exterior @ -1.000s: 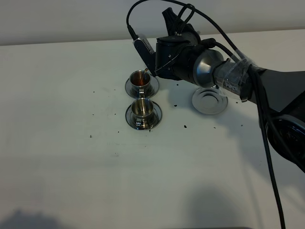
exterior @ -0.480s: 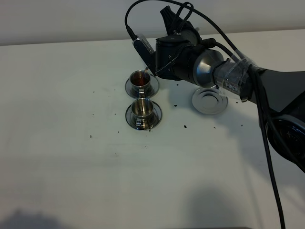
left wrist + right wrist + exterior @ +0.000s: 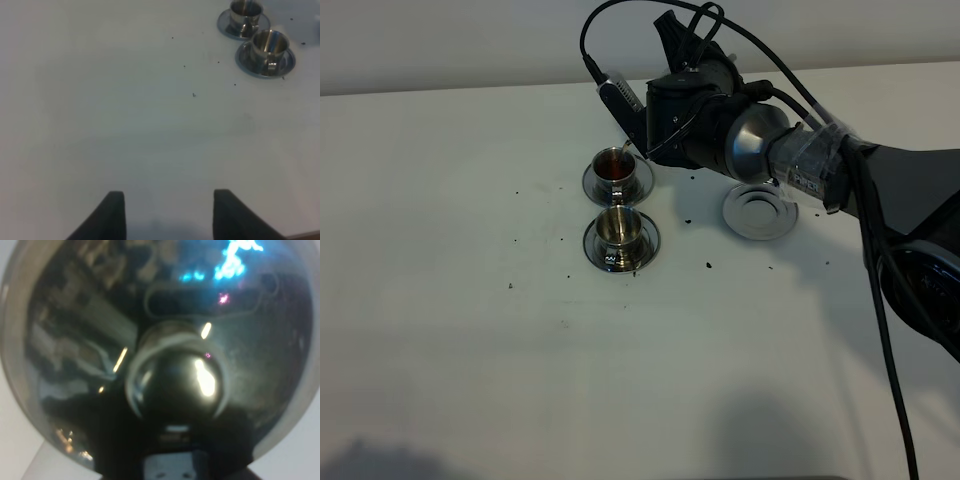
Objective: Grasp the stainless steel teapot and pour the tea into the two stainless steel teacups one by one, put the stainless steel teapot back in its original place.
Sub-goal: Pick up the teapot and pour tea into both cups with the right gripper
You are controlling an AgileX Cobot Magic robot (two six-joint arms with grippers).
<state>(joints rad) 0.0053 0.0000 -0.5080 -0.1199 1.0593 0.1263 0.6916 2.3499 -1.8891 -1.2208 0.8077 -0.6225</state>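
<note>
1. Upper centre of the high view: the stainless steel teapot (image 3: 760, 140) hangs tipped on its side, clear of the bench (image 3: 470, 330). My right tool (image 3: 170, 467) carries it with jaws closed tight. I judge the grip to be on the loop handle, but the wrist hardware (image 3: 685, 105) hides the contact.
2. Long axis: the pot lies roughly left to right across the frame. Its wide base is toward the right, its lid knob (image 3: 182, 380) faces the wrist camera, and its thin spout (image 3: 632, 152) points left and down.
3. Spout tip: it sits at the rim of the far teacup (image 3: 616, 165), which holds dark reddish tea. I judge the first pour to be under way or nearly done.
4. Deciding relation: the near teacup (image 3: 620, 228) stands directly below the far one in the frame, and their saucers are just beside each other. It looks empty. I judge that the next pour calls for a short shift of the spout toward the bottom of the frame, with the axis heading unchanged.
5. Nearer arm: my left tool (image 3: 167, 215) stands partly open over bare bench, holding nothing. Both cups lie in the upper right of its view, well apart from it, so the right arm is the nearer.
6. Return place: the teapot's saucer (image 3: 760, 212) lies bare, right of the cups and just below the tipped pot in the frame.
</note>
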